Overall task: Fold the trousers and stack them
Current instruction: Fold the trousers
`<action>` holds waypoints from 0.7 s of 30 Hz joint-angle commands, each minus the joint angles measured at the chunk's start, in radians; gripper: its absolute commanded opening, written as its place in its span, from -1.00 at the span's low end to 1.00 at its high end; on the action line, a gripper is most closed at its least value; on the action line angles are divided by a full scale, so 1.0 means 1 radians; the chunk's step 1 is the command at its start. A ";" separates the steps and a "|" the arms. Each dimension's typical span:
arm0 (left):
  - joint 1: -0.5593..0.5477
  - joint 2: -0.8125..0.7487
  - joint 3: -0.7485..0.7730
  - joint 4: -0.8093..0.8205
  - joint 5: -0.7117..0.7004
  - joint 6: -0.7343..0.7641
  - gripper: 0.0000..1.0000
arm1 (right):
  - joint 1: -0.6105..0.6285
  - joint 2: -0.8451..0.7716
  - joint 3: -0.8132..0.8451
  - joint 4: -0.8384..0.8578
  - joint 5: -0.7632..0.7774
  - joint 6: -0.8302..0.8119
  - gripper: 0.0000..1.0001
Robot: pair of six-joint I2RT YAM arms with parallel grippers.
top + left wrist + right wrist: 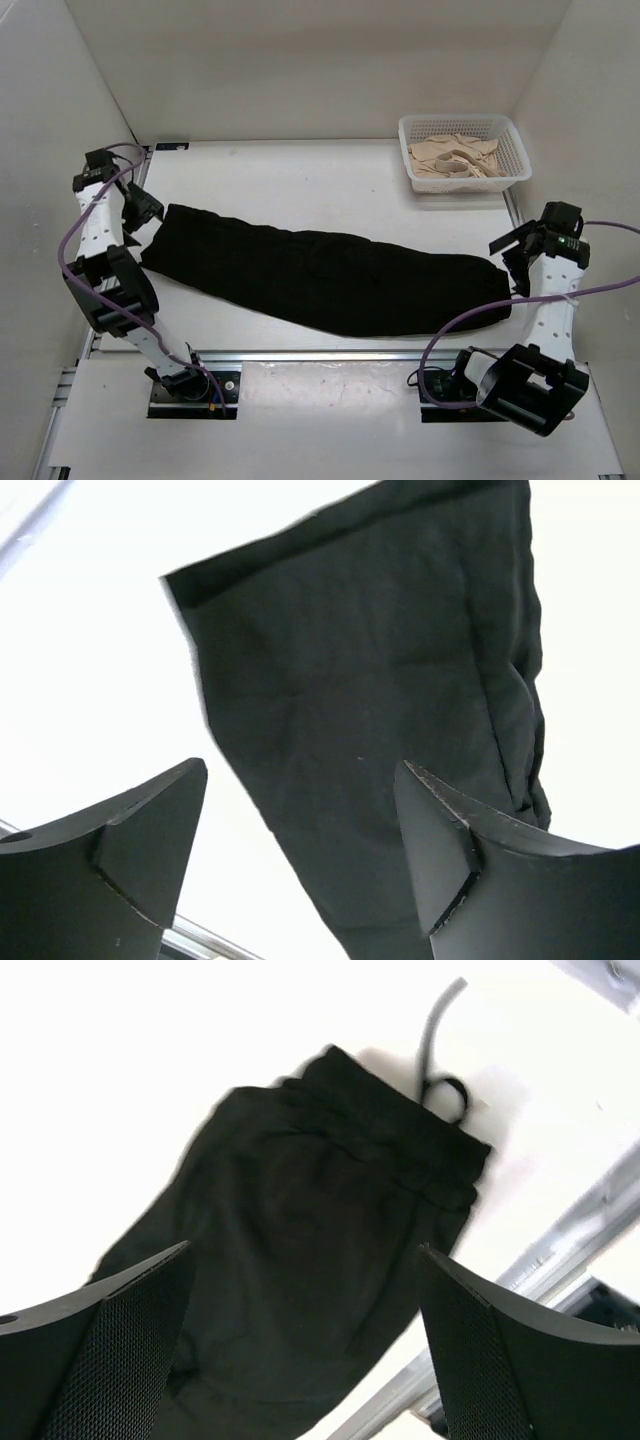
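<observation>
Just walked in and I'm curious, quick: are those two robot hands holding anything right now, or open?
Left hand: open, holding nothing, over one end of the trousers.
Right hand: open, holding nothing.

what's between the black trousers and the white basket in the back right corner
Nothing. In the top external view, only a bare stretch of white table separates the trousers from the basket.

Trousers [380, 680] cropped top, bottom (left wrist view).
</observation>
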State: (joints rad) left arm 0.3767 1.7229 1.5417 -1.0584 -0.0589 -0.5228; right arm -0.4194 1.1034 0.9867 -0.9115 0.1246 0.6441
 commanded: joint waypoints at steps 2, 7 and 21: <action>0.043 -0.057 -0.057 0.026 0.001 -0.016 0.72 | 0.037 -0.010 0.104 0.033 -0.094 -0.081 0.88; 0.065 -0.019 -0.167 0.026 0.030 -0.063 0.88 | 0.148 0.030 0.158 0.022 -0.151 -0.129 0.92; 0.067 0.201 -0.180 0.155 -0.018 -0.118 0.74 | 0.218 0.009 0.158 -0.006 -0.204 -0.146 1.00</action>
State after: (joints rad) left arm 0.4458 1.8980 1.3354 -0.9428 -0.0582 -0.6140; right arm -0.2073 1.1332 1.1164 -0.8993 -0.0570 0.5152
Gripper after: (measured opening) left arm 0.882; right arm 0.995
